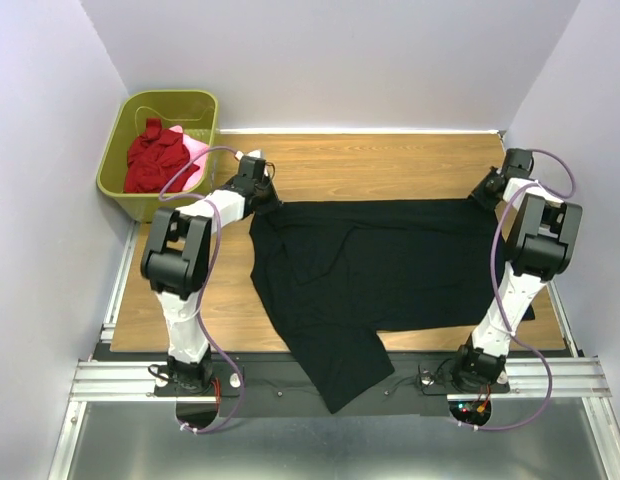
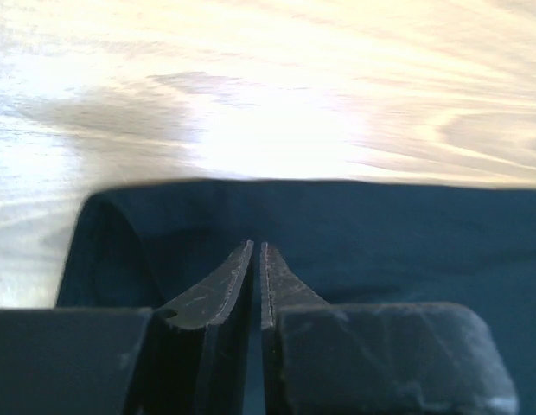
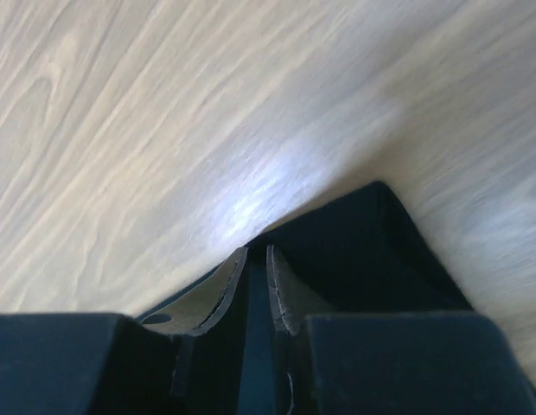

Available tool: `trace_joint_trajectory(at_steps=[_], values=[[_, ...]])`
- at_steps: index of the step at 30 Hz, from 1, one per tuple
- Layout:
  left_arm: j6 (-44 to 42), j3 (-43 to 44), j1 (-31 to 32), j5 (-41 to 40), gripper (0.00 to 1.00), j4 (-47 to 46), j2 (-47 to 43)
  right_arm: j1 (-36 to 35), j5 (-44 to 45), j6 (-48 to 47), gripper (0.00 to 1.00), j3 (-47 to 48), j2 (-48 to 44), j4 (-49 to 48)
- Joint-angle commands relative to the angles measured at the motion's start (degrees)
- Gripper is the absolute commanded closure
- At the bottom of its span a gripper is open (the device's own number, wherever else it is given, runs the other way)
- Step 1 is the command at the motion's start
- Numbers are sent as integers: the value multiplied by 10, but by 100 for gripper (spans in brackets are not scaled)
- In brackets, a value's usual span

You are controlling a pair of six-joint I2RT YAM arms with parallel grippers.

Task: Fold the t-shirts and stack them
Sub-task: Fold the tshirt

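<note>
A large black t-shirt [image 1: 375, 270] lies spread across the wooden table, one part hanging over the near edge. My left gripper [image 1: 265, 200] is at its far left corner, shut on the black cloth [image 2: 354, 233], which fills the left wrist view below the jaws. My right gripper [image 1: 482, 197] is at the far right corner, shut on the black cloth [image 3: 372, 242]. A dark red t-shirt [image 1: 155, 155] and a pink one [image 1: 195, 150] lie crumpled in the basket.
An olive-green plastic basket [image 1: 205, 105] stands at the far left, on the table's corner. White walls close in on three sides. A metal rail [image 1: 320, 375] runs along the near edge by the arm bases.
</note>
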State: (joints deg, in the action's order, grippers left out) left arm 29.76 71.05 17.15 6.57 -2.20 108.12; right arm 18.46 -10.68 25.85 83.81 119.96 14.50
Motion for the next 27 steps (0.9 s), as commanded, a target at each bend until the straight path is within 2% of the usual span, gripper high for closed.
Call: trace_joint_trajectory(at_steps=[1,5,9,13,14,16,19,20,24,26,27], values=[[-16,47,-7,-32,82,21,46,12,34,-13,80,42,38,-18],[-23,96,-21,-36,83,42,95,18,57,-15,80,74,64,-18],[-49,188,-26,-40,83,73,142,17,45,-19,79,94,62,-18],[-66,223,-23,-38,75,76,136,-1,24,-29,75,89,17,-19],[-68,221,-22,-40,69,76,113,-8,24,-37,73,84,5,-19],[-79,204,-7,-49,62,75,63,-31,7,-40,66,59,-40,-19],[-81,144,16,-60,58,77,-2,-70,-19,-36,60,7,-107,-22],[-80,126,26,-61,50,79,-44,-82,-22,-32,59,-6,-123,-22],[-88,32,97,-81,48,95,-136,-133,-49,-14,51,-79,-196,-31],[-123,-16,129,-91,46,103,-174,-157,-73,2,43,-124,-233,-42],[-135,-40,170,-113,45,106,-184,-174,-88,6,40,-138,-244,-49]])
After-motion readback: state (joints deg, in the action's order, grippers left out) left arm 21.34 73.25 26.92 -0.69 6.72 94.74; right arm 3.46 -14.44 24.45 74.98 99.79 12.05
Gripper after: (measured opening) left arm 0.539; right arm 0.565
